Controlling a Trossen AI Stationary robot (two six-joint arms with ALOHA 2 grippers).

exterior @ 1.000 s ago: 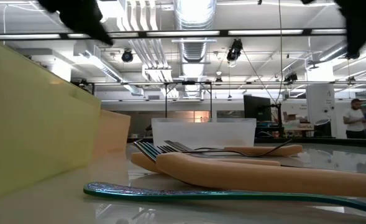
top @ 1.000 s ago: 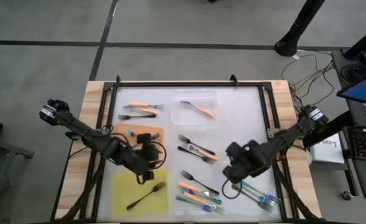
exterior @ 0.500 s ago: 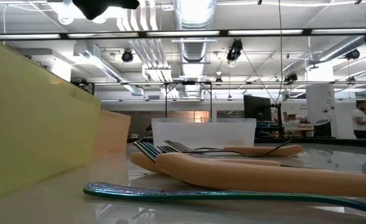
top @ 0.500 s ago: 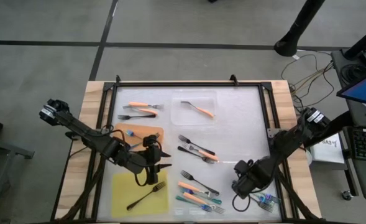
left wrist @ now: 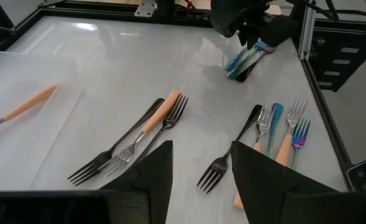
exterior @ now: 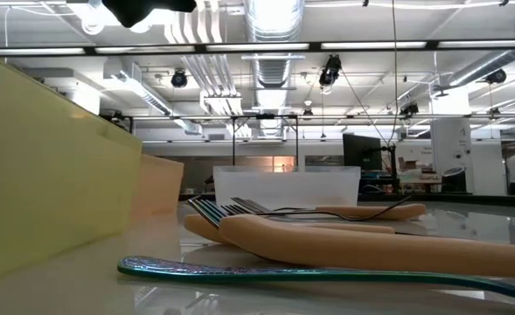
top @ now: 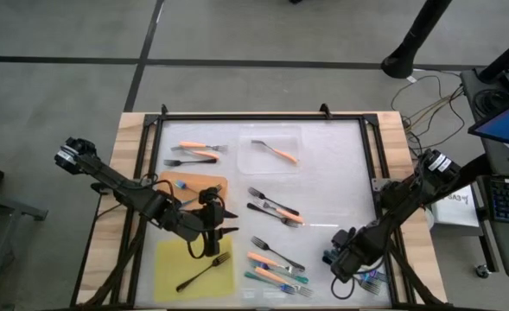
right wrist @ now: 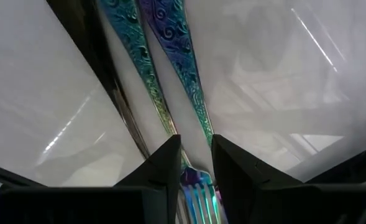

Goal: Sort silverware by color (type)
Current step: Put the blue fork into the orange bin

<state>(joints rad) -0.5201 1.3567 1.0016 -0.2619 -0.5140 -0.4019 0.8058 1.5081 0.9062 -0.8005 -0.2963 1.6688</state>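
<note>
Right gripper (top: 347, 264) has dropped over iridescent teal forks (right wrist: 170, 74).

**Four cameras, one table**

Overhead, the high view looks straight down, taking in the whole table (top: 263, 190) and both arms. Down at tabletop level, the low view stares level across the surface, forks (exterior: 327, 241) filling the lower frame, the room's ceiling lights beyond. The left wrist view looks across the table toward the right arm in its upper right. The right wrist view sits very close above teal forks (right wrist: 164, 68), the same cluster the high view shows at lower right.
</note>
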